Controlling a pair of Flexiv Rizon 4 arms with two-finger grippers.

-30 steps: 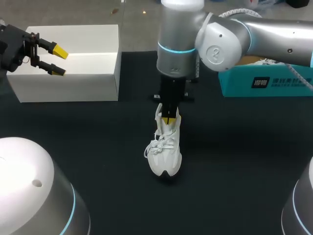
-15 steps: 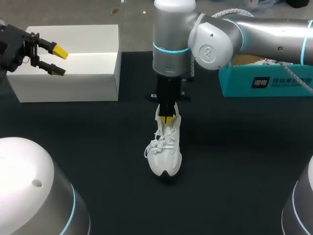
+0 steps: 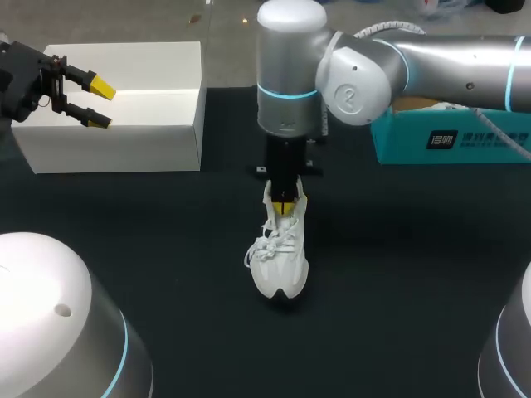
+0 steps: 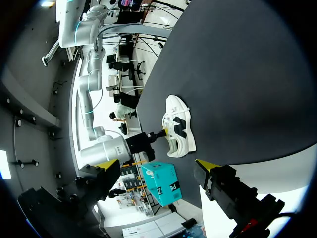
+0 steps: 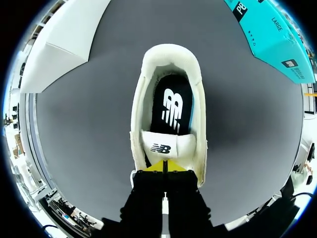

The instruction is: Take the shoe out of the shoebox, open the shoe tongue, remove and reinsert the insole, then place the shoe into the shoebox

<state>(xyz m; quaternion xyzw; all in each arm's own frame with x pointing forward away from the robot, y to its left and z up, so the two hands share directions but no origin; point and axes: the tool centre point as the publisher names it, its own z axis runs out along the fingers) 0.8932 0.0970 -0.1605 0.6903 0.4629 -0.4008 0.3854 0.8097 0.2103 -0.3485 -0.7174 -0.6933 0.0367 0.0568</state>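
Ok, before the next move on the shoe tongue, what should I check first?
1. Shoe out of the box, standing on the table: ok.
2. Right gripper at the tongue, fingers together: ok.
3. Tongue actually pinched between those fingers: cannot tell.
4. Insole lying flat inside the shoe: ok.
5. Left gripper open, by the white box, well away from the shoe: ok.

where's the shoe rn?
Head view: the shoe stands mid-table, white box to its back-left, teal shoebox to its back-right, right gripper at its tongue.
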